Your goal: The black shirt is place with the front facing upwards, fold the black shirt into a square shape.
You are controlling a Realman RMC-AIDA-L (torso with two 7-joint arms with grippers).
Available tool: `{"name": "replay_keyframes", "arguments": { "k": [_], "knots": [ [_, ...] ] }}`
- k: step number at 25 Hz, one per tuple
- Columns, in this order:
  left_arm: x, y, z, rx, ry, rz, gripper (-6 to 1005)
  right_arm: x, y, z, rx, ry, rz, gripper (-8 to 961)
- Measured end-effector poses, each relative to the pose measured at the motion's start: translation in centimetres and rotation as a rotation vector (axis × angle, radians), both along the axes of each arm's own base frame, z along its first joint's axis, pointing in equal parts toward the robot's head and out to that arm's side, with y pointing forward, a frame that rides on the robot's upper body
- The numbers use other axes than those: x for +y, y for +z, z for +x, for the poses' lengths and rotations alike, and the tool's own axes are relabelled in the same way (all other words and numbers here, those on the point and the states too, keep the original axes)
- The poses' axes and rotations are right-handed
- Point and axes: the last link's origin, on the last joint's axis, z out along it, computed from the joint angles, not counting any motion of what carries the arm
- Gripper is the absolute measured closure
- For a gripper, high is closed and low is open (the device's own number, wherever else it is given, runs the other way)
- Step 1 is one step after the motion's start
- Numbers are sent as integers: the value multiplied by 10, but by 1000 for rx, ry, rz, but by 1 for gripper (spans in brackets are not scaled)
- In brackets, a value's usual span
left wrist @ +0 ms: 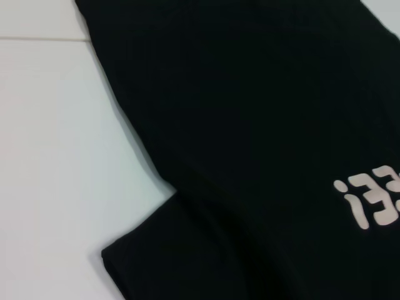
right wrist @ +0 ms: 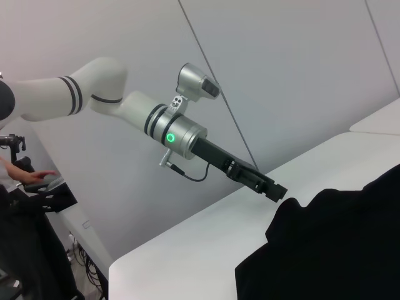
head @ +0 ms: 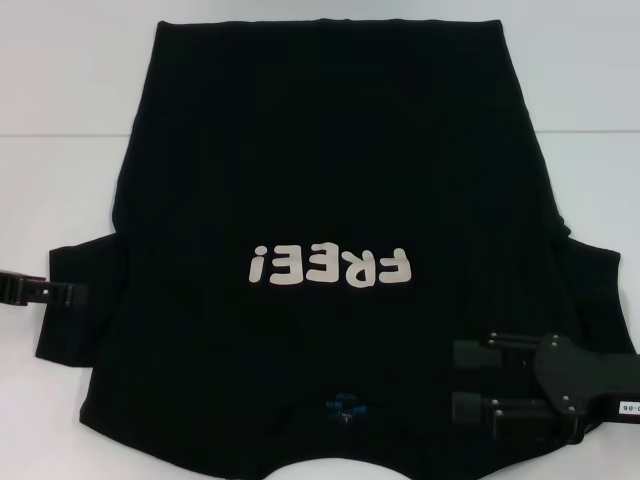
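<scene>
Black shirt (head: 330, 200) lies flat on the white table (head: 60, 90), front up, collar at the near edge, hem at the far end, cream "FREE!" print (head: 330, 267) reading upside down from the head view. Small blue neck label (head: 345, 400) sits just inside the collar. Left gripper (head: 78, 293) is at the tip of the shirt's left sleeve, touching or just meeting the cloth; can't tell whether its fingers are apart or together. Right gripper (head: 455, 380) is over the near right shoulder area, well above the cloth, two fingers (head: 478, 353) spread apart and pointing toward the collar, nothing clamped between them. Left wrist view shows only the sleeve and side seam against the table plus the end of the print, no fingers of its own. Right wrist view adds what the head view lacks: the whole left arm (right wrist: 125, 109) reaching down to the sleeve edge, cloth there bunched up slightly, and a grey wall (right wrist: 281, 69) behind.
</scene>
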Motion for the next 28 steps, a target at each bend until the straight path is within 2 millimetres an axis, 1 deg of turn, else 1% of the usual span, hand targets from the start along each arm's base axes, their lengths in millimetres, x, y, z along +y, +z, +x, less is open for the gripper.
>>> {"name": "replay_keyframes", "arguments": {
  "k": [13,24,28],
  "knots": [
    [4,-21,-1,68,11,-79,172,-2,-3,-1,9,-6,-7,171],
    [5,-23,1,62,10,-83,175,-3,-4,-1,13,-9,-9,171],
    [10,-25,2,74,21,-68,184,-4,-5,-1,13,-10,-7,171]
  ]
}}
